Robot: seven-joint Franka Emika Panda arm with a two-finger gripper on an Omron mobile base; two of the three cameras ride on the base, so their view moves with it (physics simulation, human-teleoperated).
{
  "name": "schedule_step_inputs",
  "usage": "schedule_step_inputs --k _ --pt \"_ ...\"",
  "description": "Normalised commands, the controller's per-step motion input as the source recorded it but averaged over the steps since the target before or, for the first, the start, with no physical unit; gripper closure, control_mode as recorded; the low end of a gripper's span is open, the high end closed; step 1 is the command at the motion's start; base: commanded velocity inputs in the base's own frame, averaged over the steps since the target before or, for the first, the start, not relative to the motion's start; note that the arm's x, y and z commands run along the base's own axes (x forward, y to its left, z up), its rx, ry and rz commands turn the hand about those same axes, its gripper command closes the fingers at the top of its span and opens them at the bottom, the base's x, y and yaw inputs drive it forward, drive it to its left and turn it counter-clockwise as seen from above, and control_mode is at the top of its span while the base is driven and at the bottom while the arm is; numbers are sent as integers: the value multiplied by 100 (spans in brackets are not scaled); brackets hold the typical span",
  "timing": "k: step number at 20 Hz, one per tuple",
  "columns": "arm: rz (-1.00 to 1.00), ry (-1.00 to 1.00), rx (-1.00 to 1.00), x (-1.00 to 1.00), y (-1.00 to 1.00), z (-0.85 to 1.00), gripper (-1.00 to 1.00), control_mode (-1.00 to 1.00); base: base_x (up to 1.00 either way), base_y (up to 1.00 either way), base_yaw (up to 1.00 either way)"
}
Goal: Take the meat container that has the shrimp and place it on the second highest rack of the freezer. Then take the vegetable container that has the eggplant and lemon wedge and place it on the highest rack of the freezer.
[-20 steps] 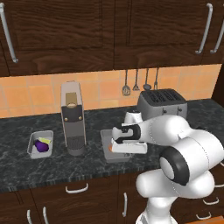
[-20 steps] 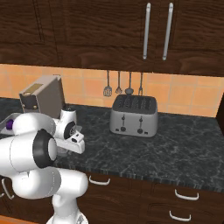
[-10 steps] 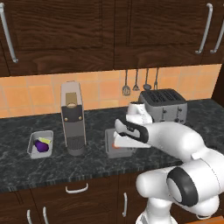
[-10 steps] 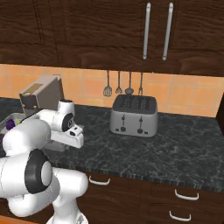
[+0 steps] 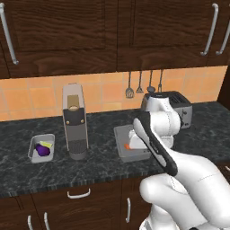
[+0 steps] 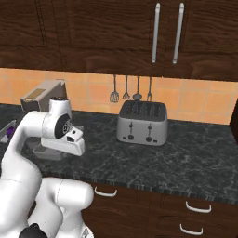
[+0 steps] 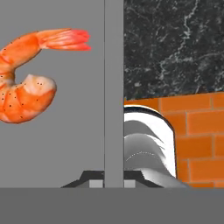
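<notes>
Because the gripper (image 7: pixel 113 177) is pinched shut on just 1 thin wall of the meat container (image 5: pixel 123 139), lifting could tip it and spill the shrimp (image 7: pixel 26 94).

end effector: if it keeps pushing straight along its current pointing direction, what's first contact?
Likely the grey tray with the shrimp. The end effector is already shut on the tray's rim wall; straight on leads into that wall and the tray floor, then the counter. Depth is uncertain.

Dark wood cabinets (image 5: pixel 81 31) over orange tile backsplash (image 5: pixel 27 96), black marble counter (image 6: pixel 186 153).
</notes>
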Motion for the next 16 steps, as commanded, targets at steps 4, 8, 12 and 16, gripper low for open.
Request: schedule_step_inputs --k 4,8,12,16 --pt "8 -24 0 -54 -30 82 100 -100 0 0 0" --pt "10 -29 0 -14 -38 36 100 -100 0 0 0" --pt "6 -18 3 -13 -56 10 100 -100 0 0 0" --pt "1 -7 0 -6 -20 40 100 -100 0 0 0"
